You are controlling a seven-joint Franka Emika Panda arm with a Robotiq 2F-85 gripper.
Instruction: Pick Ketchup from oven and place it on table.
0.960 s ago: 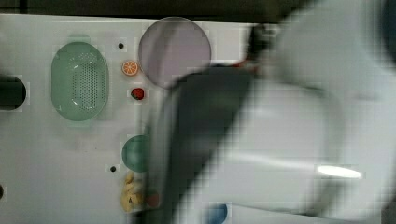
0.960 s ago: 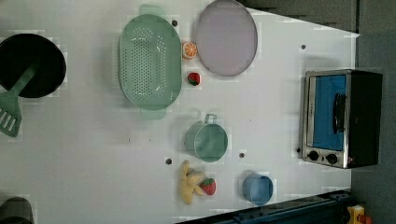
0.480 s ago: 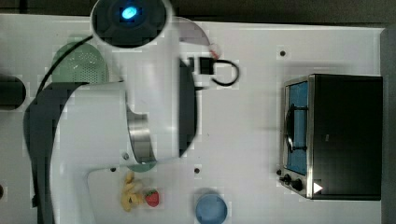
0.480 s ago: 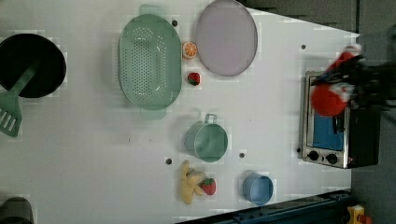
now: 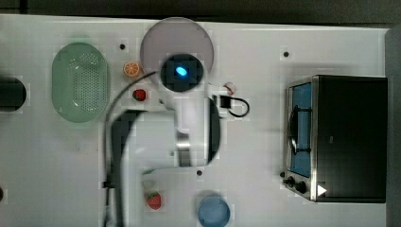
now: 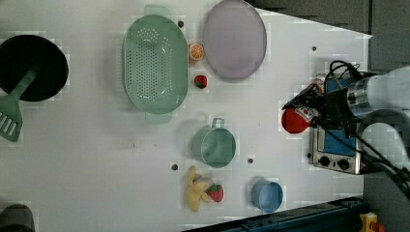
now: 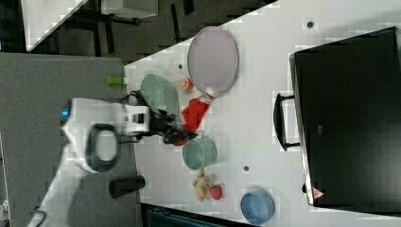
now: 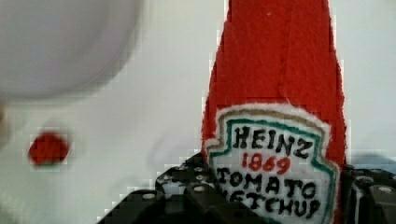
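Wrist view: end effector (image 8: 275, 200) grips the ketchup (image 8: 275, 112) around its labelled body, above the table (image 8: 163, 116), clear of the oven (image 5: 350, 137) standing by the table's edge.

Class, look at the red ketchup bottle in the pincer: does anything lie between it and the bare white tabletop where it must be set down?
Nothing visible blocks it. The red plush ketchup bottle, held in the black pincer, is over bare white tabletop; the round pale-purple plate lies beside.
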